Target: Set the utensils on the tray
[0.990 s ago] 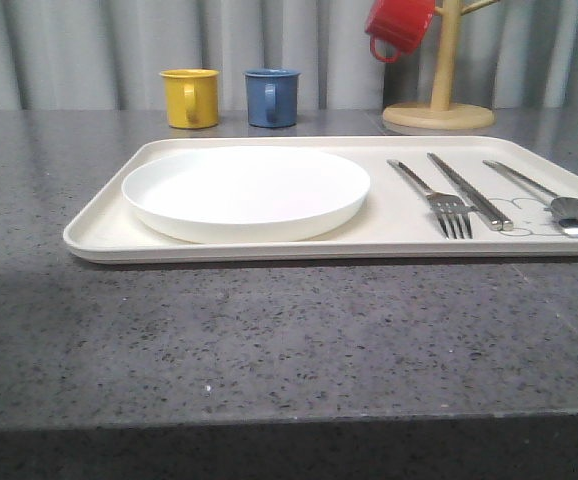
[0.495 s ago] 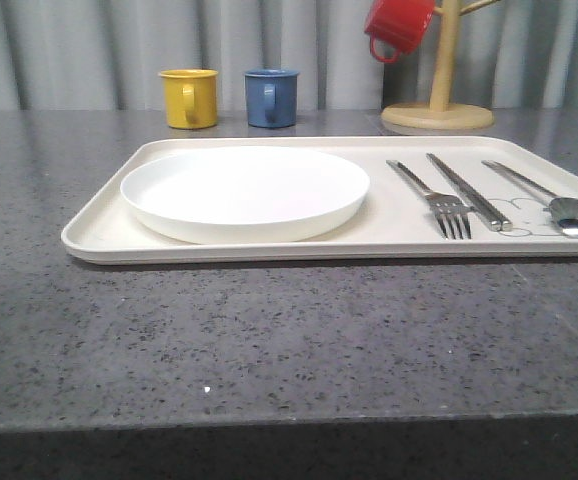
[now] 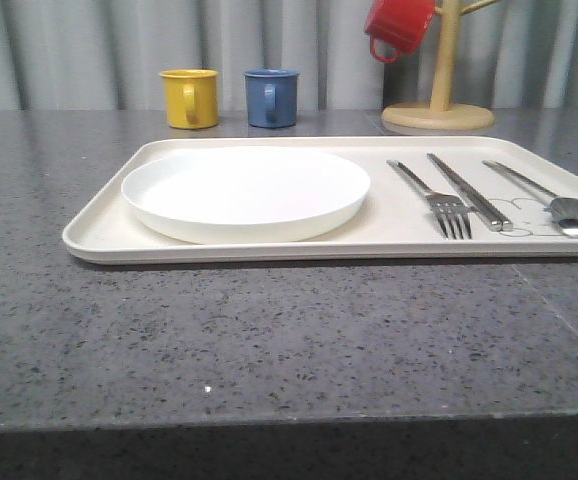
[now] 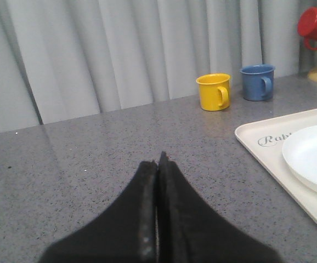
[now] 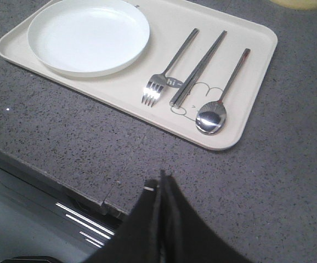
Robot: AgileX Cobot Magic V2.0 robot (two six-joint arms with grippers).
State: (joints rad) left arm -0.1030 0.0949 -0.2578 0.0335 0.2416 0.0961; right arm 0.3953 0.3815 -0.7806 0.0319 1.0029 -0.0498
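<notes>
Front view: the tray (image 3: 389, 215) lies on the worktop (image 3: 269, 330) toward its right edge, carrying plate (image 3: 246, 192), fork (image 3: 433, 196), chopsticks (image 3: 468, 190) and spoon (image 3: 554, 201). Left wrist view: left end effector (image 4: 158, 164) closed, empty. Right wrist view: right end effector (image 5: 161, 183) closed, empty, near the worktop's front edge.

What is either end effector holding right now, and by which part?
Nothing. Left end effector and right end effector are both shut empty; fork, chopsticks, spoon lie on the tray.

Cursive lettering reading "Rab", partly hidden by the plate, is printed on a corner of the cream tray (image 4: 268, 143); a small "hi~" sits among the cutlery beside its line drawing.
</notes>
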